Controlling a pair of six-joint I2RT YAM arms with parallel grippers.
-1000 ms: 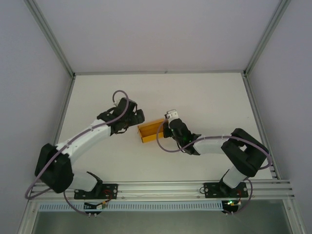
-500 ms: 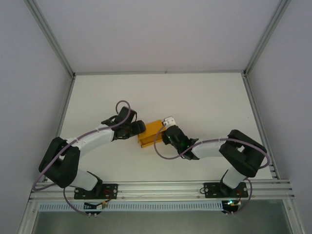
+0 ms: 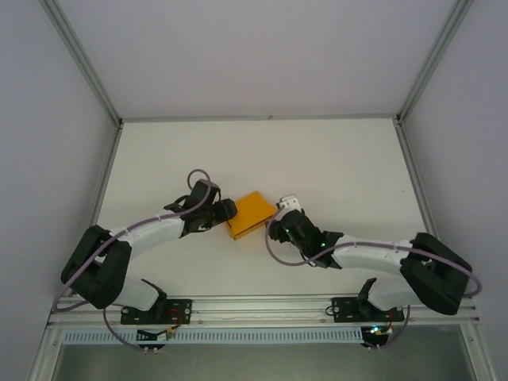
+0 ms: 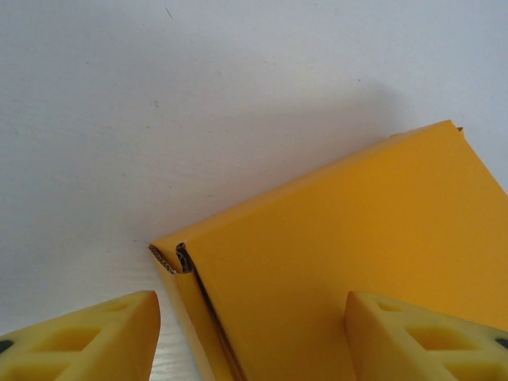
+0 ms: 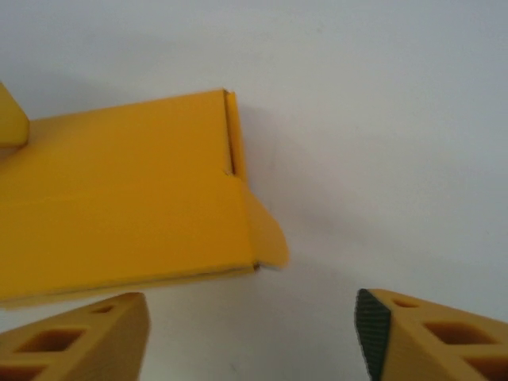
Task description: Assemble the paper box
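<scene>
Table: white top with metal frame posts at the corners and a rail along the near edge.
Paper box: orange-yellow and folded, lying at an angle near the table's middle, between the two claws.
In the way: one claw at each end of the box, with a purple cable looping over the left wrist.
Left arm: reaches low from its base towards the box's left end.
Left claw: open, with a box corner between its spread yellow fingers. Contact cannot be told.
Right arm: stretched low and leftward to the box's right end.
Right claw: open, mostly bare table between the fingers, the box just ahead.
Hard to make out: a small flap juts from one corner and a seam gapes at another. The wrist views cut the box off.
</scene>
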